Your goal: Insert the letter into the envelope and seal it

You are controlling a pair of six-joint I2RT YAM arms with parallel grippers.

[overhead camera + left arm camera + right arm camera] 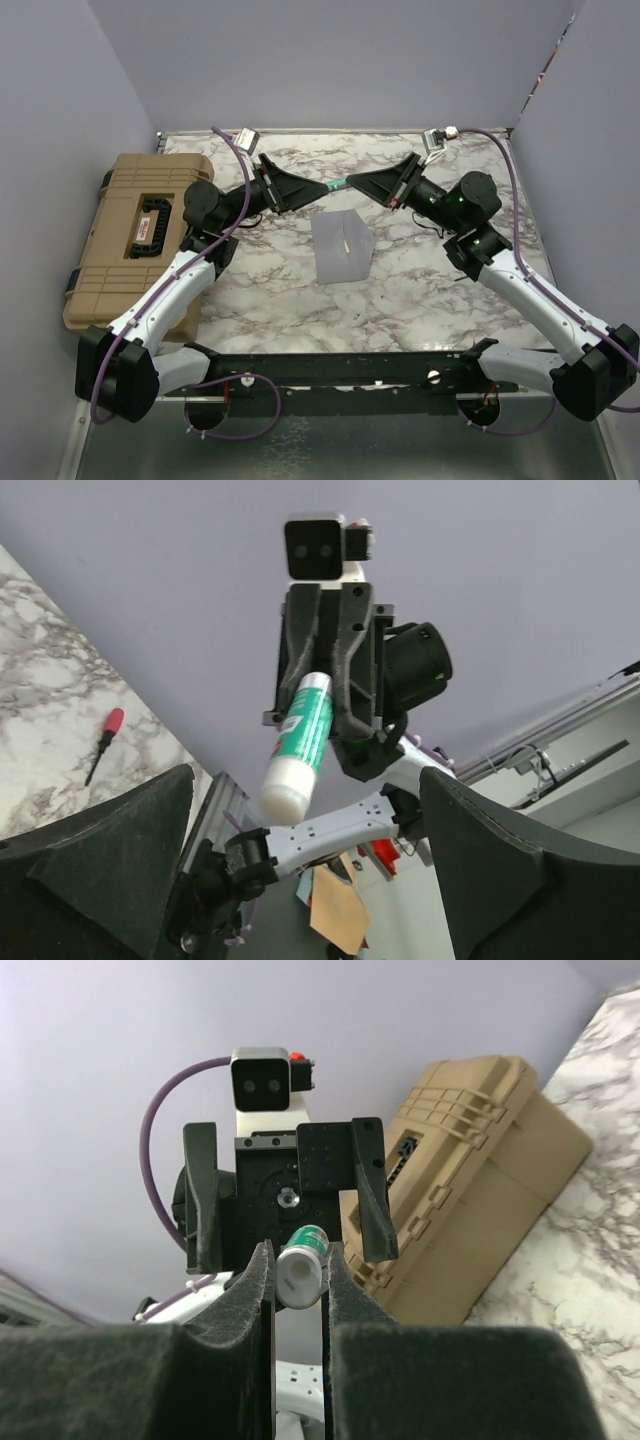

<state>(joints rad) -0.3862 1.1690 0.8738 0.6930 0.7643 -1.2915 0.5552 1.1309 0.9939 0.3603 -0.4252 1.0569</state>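
Clamping narrowly on the one glue stick (300,742), the right pincer (297,1260) holds it aloft, upper middle of the overhead view; the left pincer (284,1198) faces it, spread wide and empty. A mistimed handover between the two could drop the stick onto the one grey envelope (342,247) lying mid-frame on the desk (420,290). A white sliver of the letter shows in the envelope's opening. One tan case (130,240) sits far left.

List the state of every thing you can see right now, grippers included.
left gripper: open, holding nothing.
right gripper: shut on the glue stick.
glue stick: held in the air between the two grippers; cap on or off unclear.
envelope: lying flat on the table; flap state unclear.
letter: in the envelope, only a white sliver showing.
tan case: closed.
red screwdriver: lying on the table.
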